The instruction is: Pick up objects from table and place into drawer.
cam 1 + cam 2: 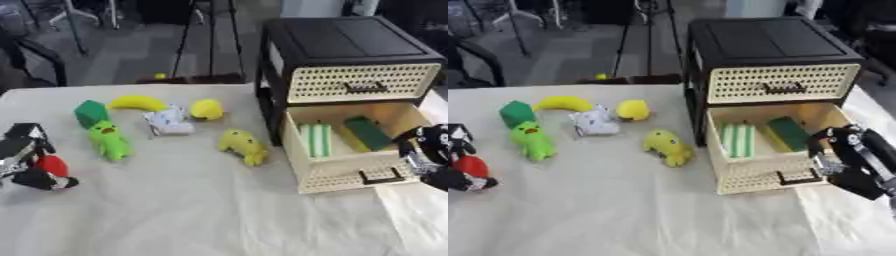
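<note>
Left eye view first: the left hand [31, 165] sits at the near left edge of the table [201, 210] with its fingers curled round a red object [52, 166], rounded and too small to name more closely, so the pick looks done on this one and the carry is the step in hand. Over on the right, the drawer unit [772, 50] shows its lower drawer [754, 175] pulled out toward us, already holding a green-and-white striped item [738, 140] and a dark green block [789, 132]. The right hand [855, 165] hangs just beside the drawer's right front corner, near the handle; I cannot tell whether its fingers are released or clenched. Waiting on the cloth, well apart from the drawer: a green cube [90, 112], a bright green plush toy [109, 140], a yellow banana [137, 103], a white crumpled item [169, 121], a small yellow round piece [206, 108], and a yellow duck-like toy [243, 146] nearest the drawer. Next call, as I judge it: the red object has the full width of the table to cross, over the toys, to drop into the open drawer between the things already in it. No brand, label or writing can be read anywhere.
</note>
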